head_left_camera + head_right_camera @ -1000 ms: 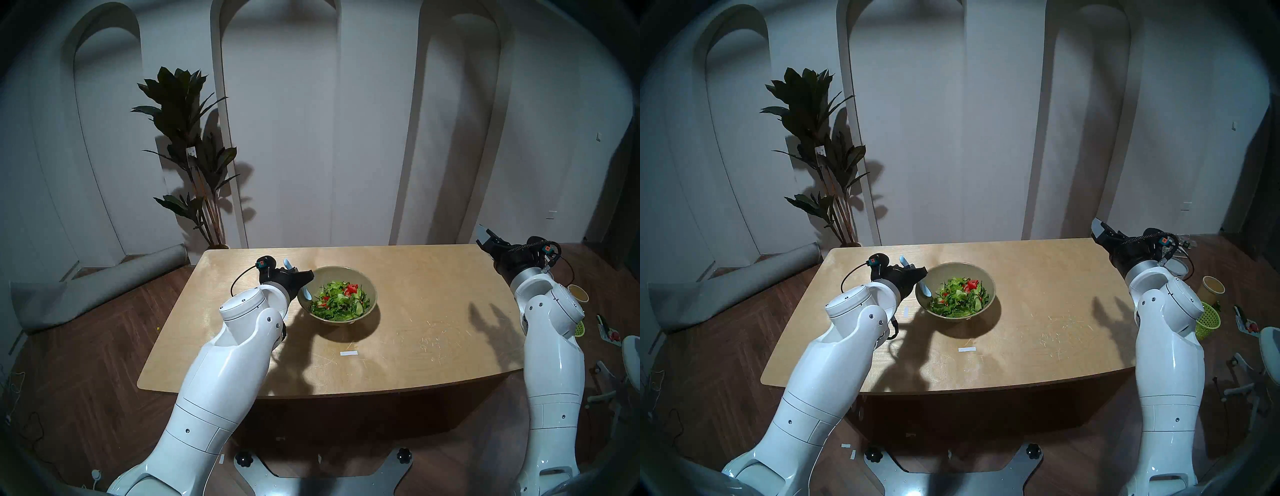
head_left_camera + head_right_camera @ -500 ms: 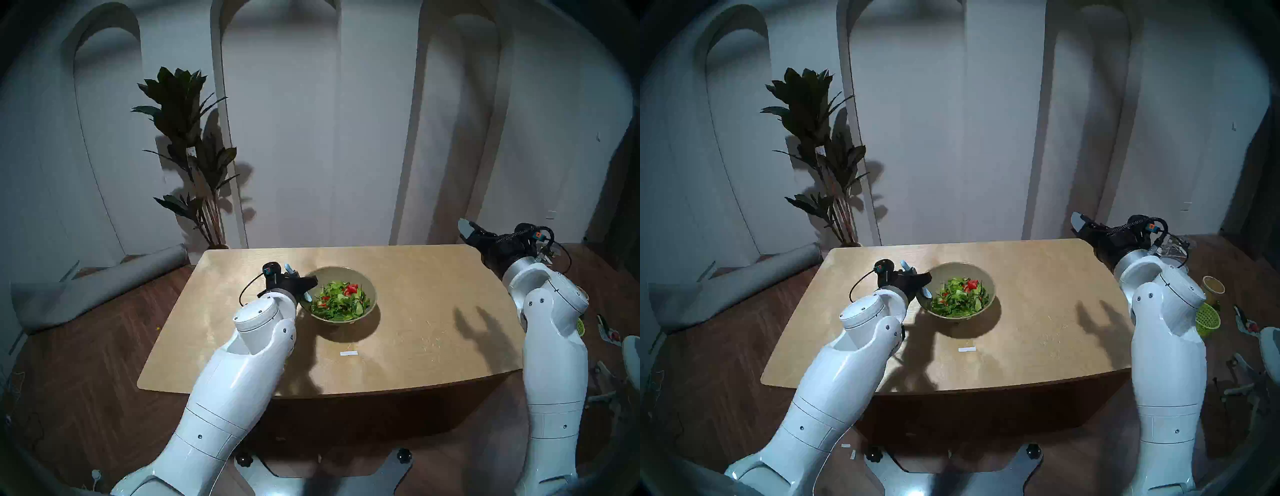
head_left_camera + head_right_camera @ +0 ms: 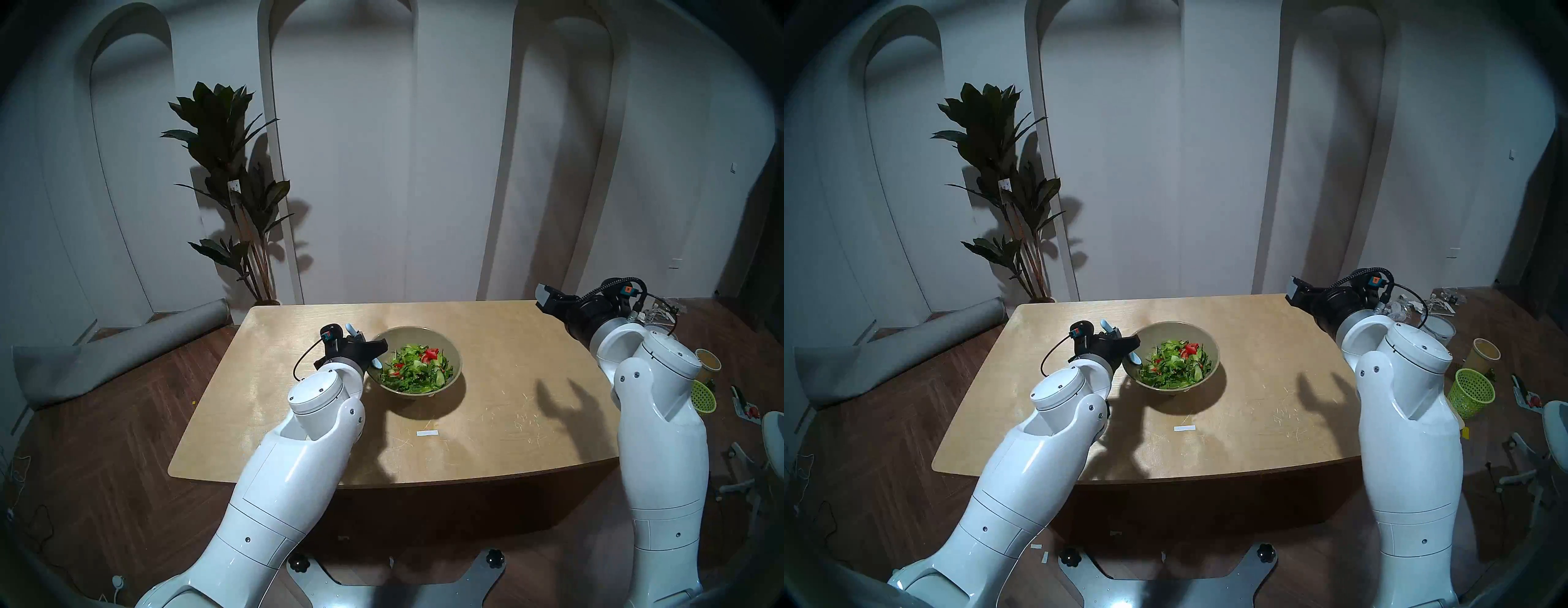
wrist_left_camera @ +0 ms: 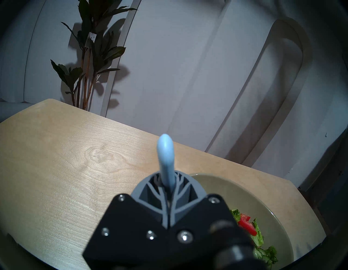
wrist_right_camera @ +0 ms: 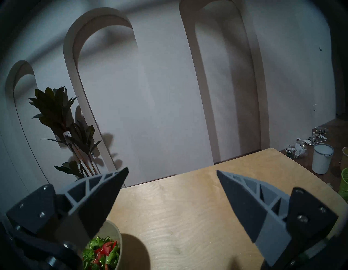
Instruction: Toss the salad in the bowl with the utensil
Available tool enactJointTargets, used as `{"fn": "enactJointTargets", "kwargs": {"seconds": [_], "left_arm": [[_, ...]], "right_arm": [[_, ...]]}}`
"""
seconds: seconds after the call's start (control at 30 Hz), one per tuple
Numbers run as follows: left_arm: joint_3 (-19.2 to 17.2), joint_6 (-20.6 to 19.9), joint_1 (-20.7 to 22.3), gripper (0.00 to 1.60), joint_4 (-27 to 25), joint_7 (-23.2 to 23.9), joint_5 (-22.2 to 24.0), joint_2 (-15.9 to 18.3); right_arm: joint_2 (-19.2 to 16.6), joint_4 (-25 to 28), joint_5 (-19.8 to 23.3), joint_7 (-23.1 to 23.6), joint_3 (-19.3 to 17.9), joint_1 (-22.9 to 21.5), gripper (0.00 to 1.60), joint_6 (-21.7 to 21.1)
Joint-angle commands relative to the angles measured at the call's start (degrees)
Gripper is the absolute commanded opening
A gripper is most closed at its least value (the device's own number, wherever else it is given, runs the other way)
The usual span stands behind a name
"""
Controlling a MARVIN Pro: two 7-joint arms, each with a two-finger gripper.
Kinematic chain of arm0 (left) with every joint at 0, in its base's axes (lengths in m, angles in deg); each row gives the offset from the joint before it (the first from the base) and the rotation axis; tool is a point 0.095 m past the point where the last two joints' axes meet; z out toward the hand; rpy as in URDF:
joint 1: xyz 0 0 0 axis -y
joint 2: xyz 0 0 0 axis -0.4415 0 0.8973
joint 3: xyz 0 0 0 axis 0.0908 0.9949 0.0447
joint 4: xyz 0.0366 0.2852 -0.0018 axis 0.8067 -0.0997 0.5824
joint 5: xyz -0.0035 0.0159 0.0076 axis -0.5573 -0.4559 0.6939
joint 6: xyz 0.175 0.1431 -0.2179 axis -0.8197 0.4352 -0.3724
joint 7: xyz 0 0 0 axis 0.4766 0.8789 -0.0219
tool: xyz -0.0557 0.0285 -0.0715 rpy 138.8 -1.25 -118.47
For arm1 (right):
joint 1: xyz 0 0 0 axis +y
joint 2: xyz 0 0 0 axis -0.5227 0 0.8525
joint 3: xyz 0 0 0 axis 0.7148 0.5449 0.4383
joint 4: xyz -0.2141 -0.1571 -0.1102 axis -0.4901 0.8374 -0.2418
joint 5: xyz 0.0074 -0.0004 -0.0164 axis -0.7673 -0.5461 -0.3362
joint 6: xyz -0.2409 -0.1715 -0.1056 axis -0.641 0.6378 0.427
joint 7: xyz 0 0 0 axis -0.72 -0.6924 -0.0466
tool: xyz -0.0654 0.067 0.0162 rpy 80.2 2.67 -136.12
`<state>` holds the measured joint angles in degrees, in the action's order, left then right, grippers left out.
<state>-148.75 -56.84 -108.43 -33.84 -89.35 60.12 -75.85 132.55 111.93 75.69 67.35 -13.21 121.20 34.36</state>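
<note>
**A:** Start at the fingers. What is the left gripper doing?

**B:** Its two grey fingers are pressed together on the utensil, a pale blue plastic piece. In the left wrist view the rounded handle end sticks up out of the clamp. From the head camera the lower end comes out beneath the gripper and hangs inside the left rim of the bowl, at the edge of the greens. I cannot tell whether it touches them.

**A:** And the right gripper?

**B:** Spread wide with nothing between the fingers. It hangs above the table's far right corner, well apart from the bowl.

**A:** What is in the bowl?

**B:** The salad: chopped green leaves, cucumber slices, and red pieces gathered toward the far side. The heap fills the bottom; the beige-olive inner wall stays bare above it. The bowl stands upright near the table's middle, slightly left.

**A:** Other containers?

**B:** On the floor to the right: a lime-green mesh basket, a tan bin beside it, and a white tub farther back. What they hold I cannot make out.
</note>
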Motion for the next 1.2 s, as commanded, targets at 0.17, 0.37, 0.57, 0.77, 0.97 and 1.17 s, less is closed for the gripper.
{"fn": "enactJointTargets", "kwargs": {"seconds": [0.17, 0.37, 0.57, 0.77, 0.97, 1.17], "left_arm": [[-0.4, 1.2, 0.2, 0.00, -0.4, 0.3, -0.4, 0.0], [-0.1, 1.3, 0.1, 0.00, -0.6, 0.4, -0.6, -0.1], [0.0, 1.3, -0.1, 0.00, -0.8, 0.3, -0.8, -0.1], [-0.1, 1.5, -0.3, 0.00, -0.8, 0.1, -1.0, -0.3], [-0.1, 1.4, -0.4, 0.00, -0.5, -0.2, -1.1, -0.5], [0.5, 1.1, -0.4, 0.21, 0.2, -0.7, -1.6, -0.7]], "right_arm": [[-1.7, 0.4, -2.1, 0.4, 1.0, -0.4, 1.60, 2.2], [-2.4, -1.1, -2.6, 2.2, 1.0, 1.0, 1.60, 4.4], [-3.0, -4.2, -3.4, 4.6, 2.1, 1.4, 1.60, 7.0], [-3.2, -5.0, -3.8, 5.2, 2.5, 1.1, 1.60, 7.4], [-2.6, -4.3, -3.6, 5.1, 2.2, 1.4, 1.60, 7.0], [-2.4, -3.7, -3.6, 5.0, 1.9, 1.5, 1.60, 6.6]]}}
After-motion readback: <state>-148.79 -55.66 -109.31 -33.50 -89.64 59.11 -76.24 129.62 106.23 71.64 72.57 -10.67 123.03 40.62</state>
